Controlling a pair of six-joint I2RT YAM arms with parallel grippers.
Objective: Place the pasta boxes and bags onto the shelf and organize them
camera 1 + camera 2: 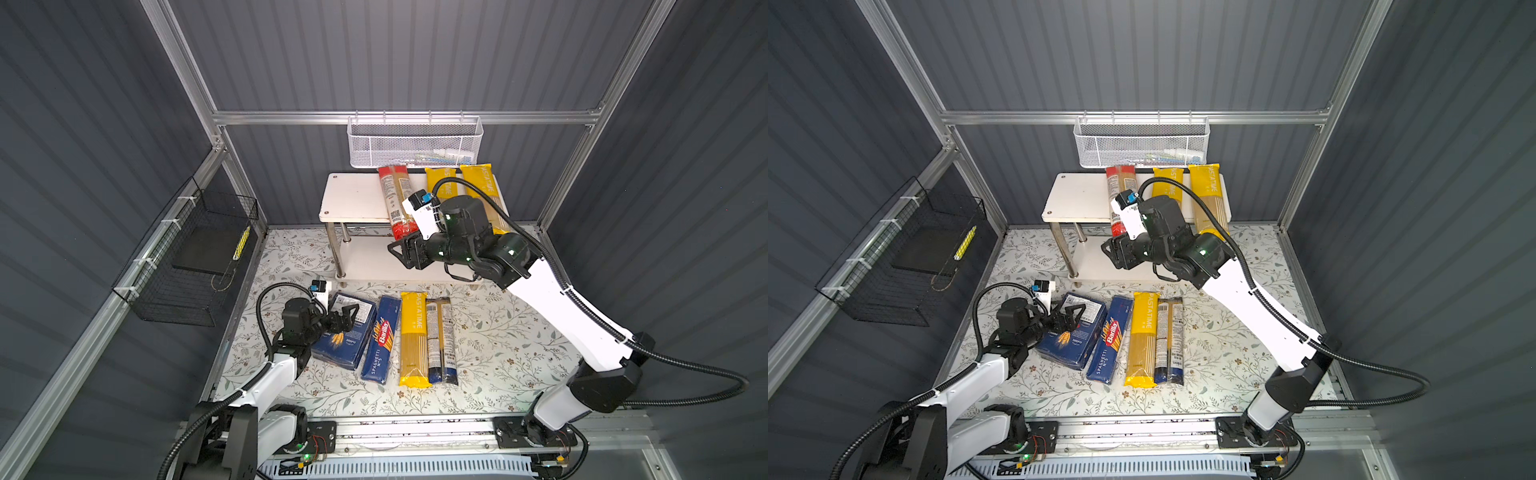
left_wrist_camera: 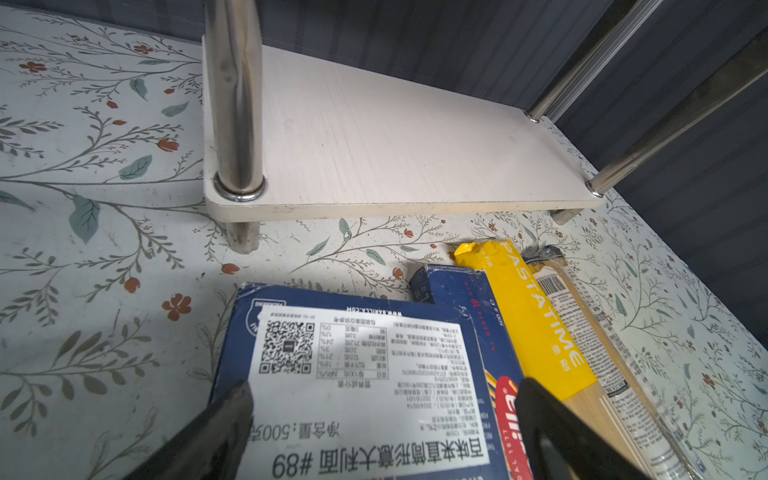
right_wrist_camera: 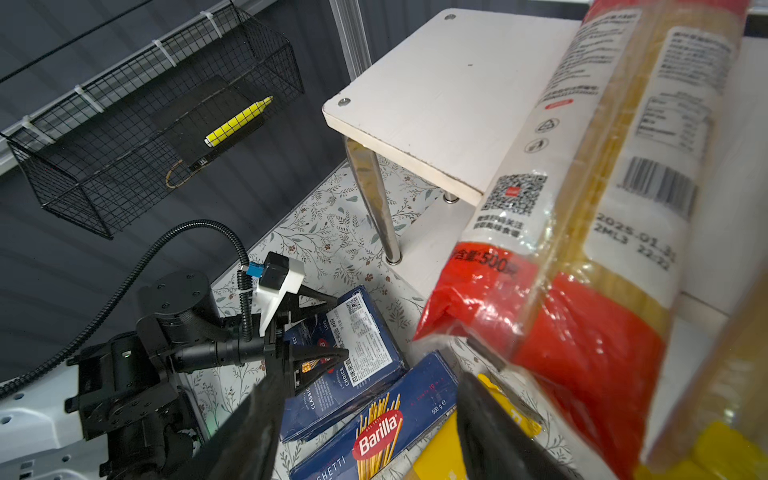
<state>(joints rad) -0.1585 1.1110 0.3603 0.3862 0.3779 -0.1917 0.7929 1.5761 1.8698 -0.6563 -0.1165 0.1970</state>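
Viewing both top views: the shelf point(image 1: 353, 199) carries the red-ended bag point(image 1: 397, 199) and two PASTATIME bags point(image 1: 482, 187) on its upper board. The wide Barilla box point(image 1: 347, 345), slim SPAGHETTI box point(image 1: 381, 340), third PASTATIME bag point(image 1: 413, 336) and dark bag point(image 1: 442, 336) lie side by side on the worktop point(image 1: 498, 332). Left wrist view: the left tool point(image 2: 382, 395) stands wide, fingers spread above the wide Barilla box. Right wrist view: the right tool point(image 3: 368, 380) stands wide and empty, near the red-ended bag's overhanging end.
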